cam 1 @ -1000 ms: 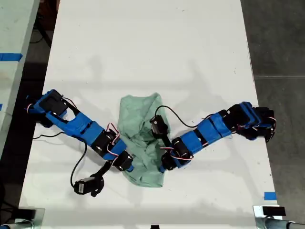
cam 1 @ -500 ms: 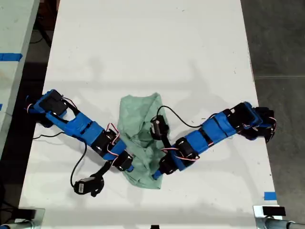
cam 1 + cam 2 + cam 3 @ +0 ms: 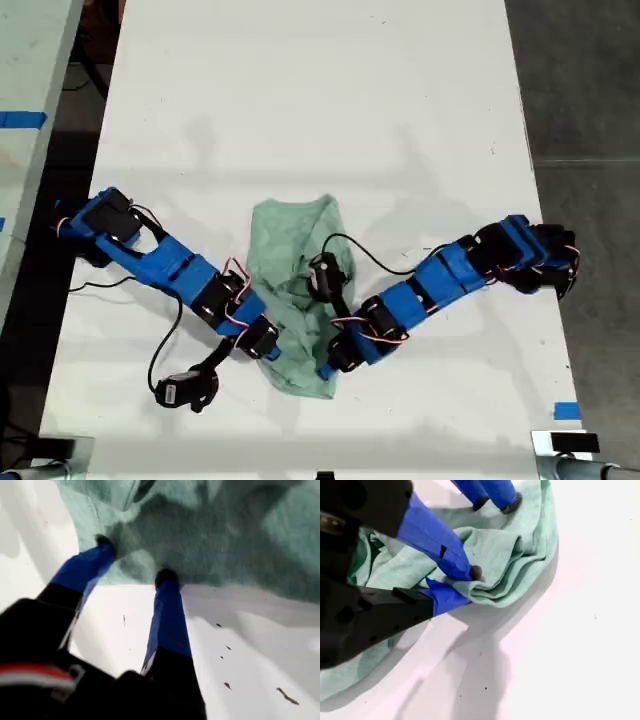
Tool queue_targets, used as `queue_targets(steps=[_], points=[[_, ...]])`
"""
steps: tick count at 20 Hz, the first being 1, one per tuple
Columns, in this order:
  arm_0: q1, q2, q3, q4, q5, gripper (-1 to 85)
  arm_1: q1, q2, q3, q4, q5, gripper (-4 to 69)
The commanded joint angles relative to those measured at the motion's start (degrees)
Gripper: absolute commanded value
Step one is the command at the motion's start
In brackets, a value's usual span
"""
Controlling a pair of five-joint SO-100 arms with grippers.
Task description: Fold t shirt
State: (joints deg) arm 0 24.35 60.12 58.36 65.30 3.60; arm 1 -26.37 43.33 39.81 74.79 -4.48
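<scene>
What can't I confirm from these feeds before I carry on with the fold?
- Exterior view: both arms cover the lower half of the t shirt, hiding the grip points.
- First wrist view: blurred; whether my first gripper has fabric between its spread tips is unclear.
- Second wrist view: my second gripper hides how many layers it pinches.
- Sleeves and collar: lost in bunched fabric.
</scene>
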Motion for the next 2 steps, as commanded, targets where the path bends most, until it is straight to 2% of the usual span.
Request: queue_targets(steps=[1, 2], points=[[0.7, 3.4, -2.5, 0.0, 0.0, -0.2, 0.0, 1.3, -0.1, 6.4, 1.3, 1.9], [0.7, 3.5, -2.5, -0.3, 0.0, -0.2, -0.2, 3.8, -0.1, 7.8, 1.1, 1.9]])
